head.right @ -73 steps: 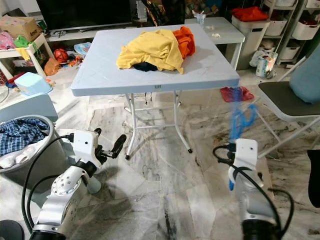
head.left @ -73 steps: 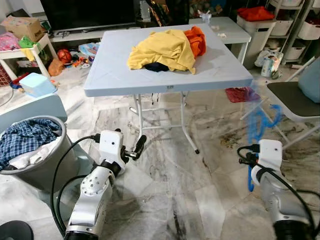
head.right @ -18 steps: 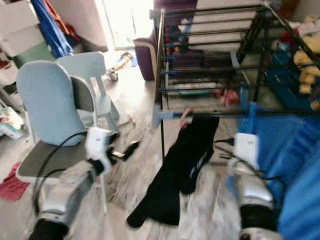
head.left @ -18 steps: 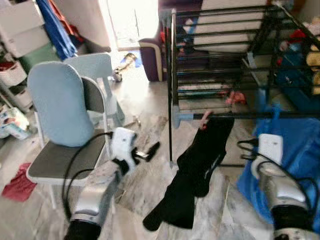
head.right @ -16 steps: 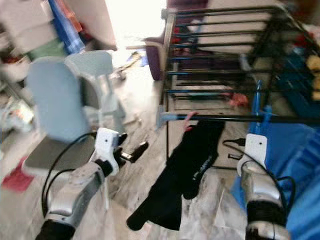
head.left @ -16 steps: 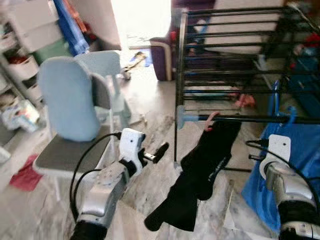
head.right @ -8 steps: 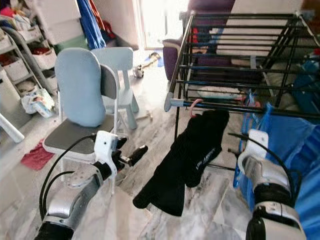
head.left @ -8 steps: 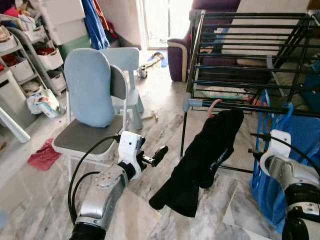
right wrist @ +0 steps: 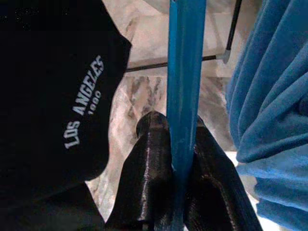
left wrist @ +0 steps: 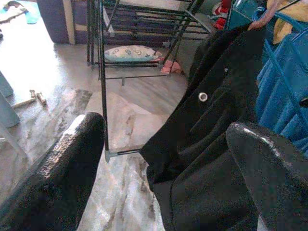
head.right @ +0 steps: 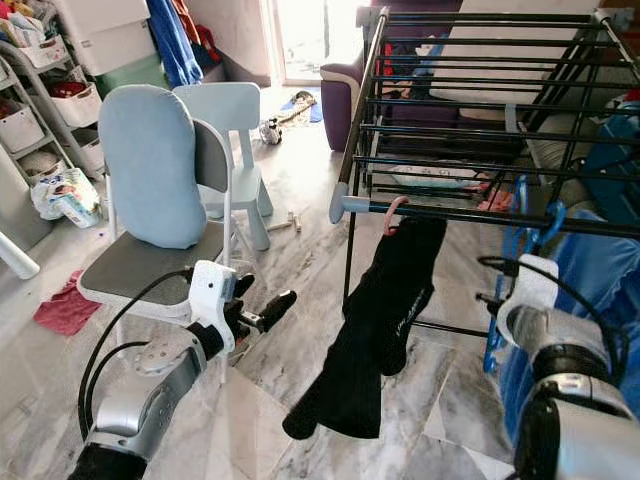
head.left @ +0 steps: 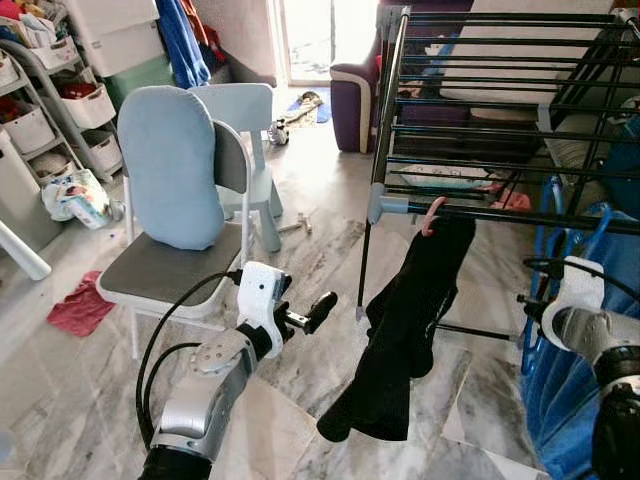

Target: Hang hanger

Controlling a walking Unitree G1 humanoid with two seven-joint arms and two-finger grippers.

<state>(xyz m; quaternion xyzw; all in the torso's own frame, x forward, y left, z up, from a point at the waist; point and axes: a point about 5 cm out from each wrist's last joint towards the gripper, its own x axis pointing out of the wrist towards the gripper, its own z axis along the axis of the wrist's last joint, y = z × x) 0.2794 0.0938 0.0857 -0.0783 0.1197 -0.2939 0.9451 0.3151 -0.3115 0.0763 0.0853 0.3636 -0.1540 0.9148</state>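
Right gripper (right wrist: 175, 192) fingers clamped on blue hanger (right wrist: 185, 72), near drying rack (head.left: 480, 215) rail; hooking apparently still pending. Left gripper (left wrist: 163, 159) fingers wide open, empty.

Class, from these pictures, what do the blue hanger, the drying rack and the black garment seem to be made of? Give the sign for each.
Blue hanger, pinched by the right gripper: probably plastic, a flat, evenly coloured strip.
Drying rack: likely painted metal, thin dark rods with grey joints.
Black garment: soft fabric, hanging in folds, with printed lettering.
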